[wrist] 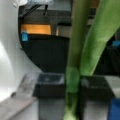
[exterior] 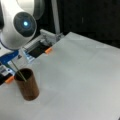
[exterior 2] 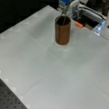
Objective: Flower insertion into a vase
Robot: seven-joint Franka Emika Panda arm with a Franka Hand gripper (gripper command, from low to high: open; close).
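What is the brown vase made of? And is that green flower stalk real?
The vase looks like a matte reddish-brown tube, maybe cardboard or wood; hard to tell. The flower stem, gripped in the end effector, is smooth, evenly green, with a taped-looking band, so possibly plastic.
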